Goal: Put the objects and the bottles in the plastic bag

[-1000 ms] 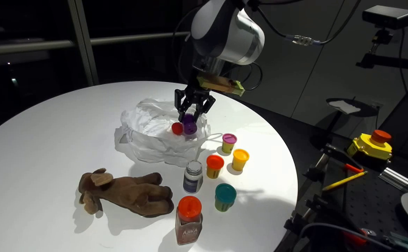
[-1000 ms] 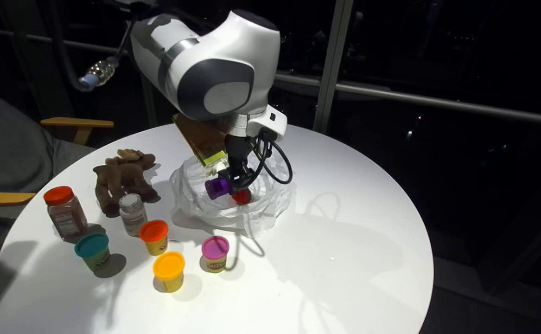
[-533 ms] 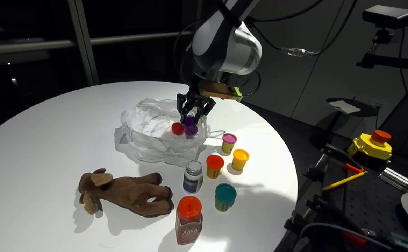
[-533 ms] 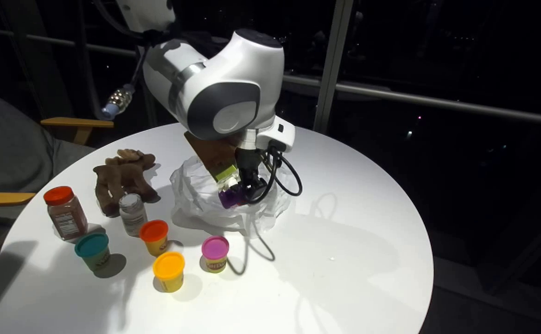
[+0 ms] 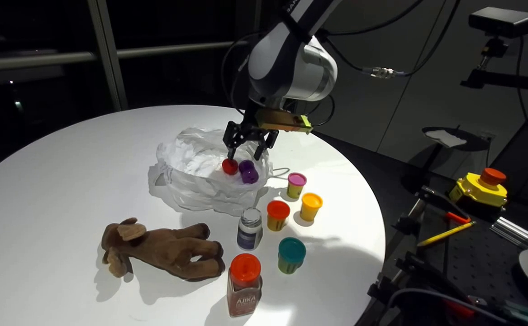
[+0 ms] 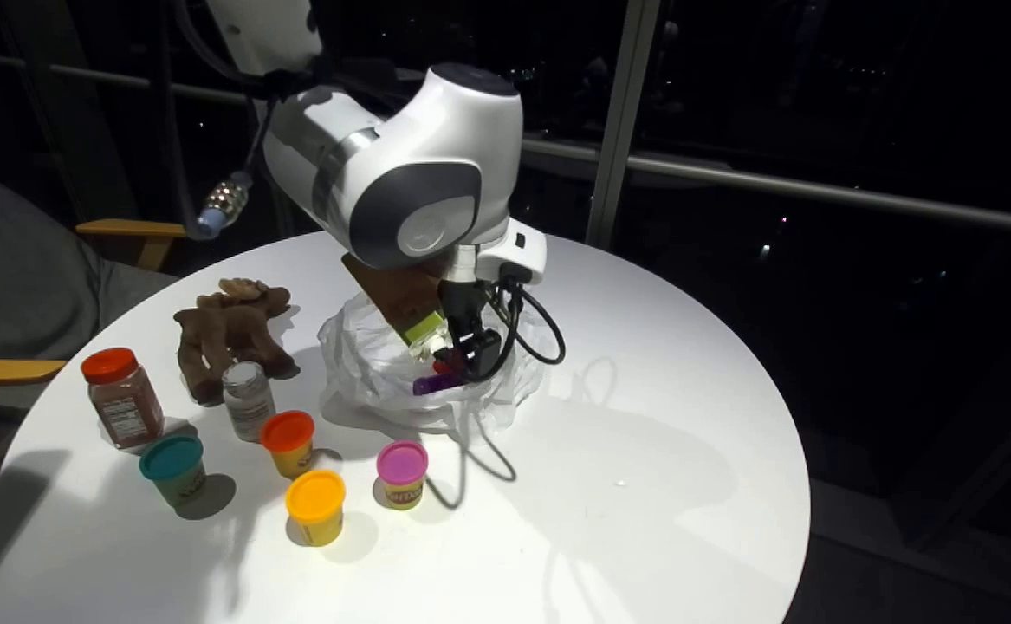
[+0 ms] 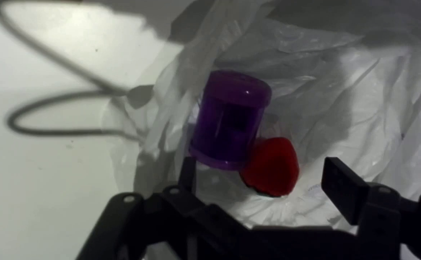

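In an exterior view, the gripper [image 5: 244, 155] hangs over the plastic bag [image 5: 209, 192], spread wide and holding nothing; beneath it, inside the bag, lie a purple container [image 5: 248, 173] and a red object [image 5: 230, 166]; the position is consistent with a release of the container, judged to be the step in hand; the bag's mouth is spread, presumably to receive items from above; outside it on the desk [image 5: 64, 181] are a plush animal [image 5: 164, 249], lying flat, and, standing upright, a white bottle [image 5: 249, 229], a red-capped jar [image 5: 244, 288], a red-lidded tub [image 5: 278, 216], a yellow tub [image 5: 311, 207], a pink-lidded tub [image 5: 296, 185] and a teal tub [image 5: 291, 256], presumably grouped for short carries; in an exterior view, the arm [image 6: 436, 199] and a brown board [image 6: 388, 288] cover the far part of the bag; the gripper masks most of the red object and one end of the container, and its spread cannot be verified from there; in the wrist view, the purple container lies on its side, overlapping the red object's outline; contact between them cannot be determined, nor the red object's nature; small print [image 7: 314, 187] on the bag is illegible; a dark loop [image 7: 66, 132] is blurred, cord or shadow not established; the frame's lower edge cuts off the gripper.
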You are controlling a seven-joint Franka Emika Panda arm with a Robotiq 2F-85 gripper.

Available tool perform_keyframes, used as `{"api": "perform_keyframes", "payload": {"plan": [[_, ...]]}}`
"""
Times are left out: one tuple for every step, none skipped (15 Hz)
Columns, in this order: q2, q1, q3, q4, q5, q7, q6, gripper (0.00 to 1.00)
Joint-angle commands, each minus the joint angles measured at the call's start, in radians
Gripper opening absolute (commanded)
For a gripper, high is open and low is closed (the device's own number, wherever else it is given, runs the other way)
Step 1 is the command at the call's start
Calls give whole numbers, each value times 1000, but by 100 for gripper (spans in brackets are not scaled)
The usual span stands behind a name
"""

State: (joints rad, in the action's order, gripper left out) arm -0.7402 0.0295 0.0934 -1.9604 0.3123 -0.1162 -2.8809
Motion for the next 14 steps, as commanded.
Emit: {"api": "perform_keyframes", "payload": {"plan": [[169, -24, -18, -93, -50, -2, 9, 100], [221, -34, -30, -122, -68, -8, 34, 100], [274, -51, -59, -152, -92, -26, 85, 100], [323, -56, -75, -182, -116, -27, 138, 100], [367, -57, -87, -203, -138, -26, 205, 100], [411, -48, -91, -233, -158, -8, 282, 100], [447, -27, -81, -256, -161, 29, 357, 100], [467, -14, -79, -274, -162, 59, 418, 100], [483, -6, -83, -291, -163, 84, 471, 100], [493, 1, -85, -308, -163, 108, 507, 100], [499, 11, -82, -325, -150, 146, 540, 100], [495, 16, -81, -339, -145, 180, 549, 100], [493, 23, -80, -352, -141, 211, 552, 100], [477, 23, -80, -362, -144, 225, 524, 100]]}}
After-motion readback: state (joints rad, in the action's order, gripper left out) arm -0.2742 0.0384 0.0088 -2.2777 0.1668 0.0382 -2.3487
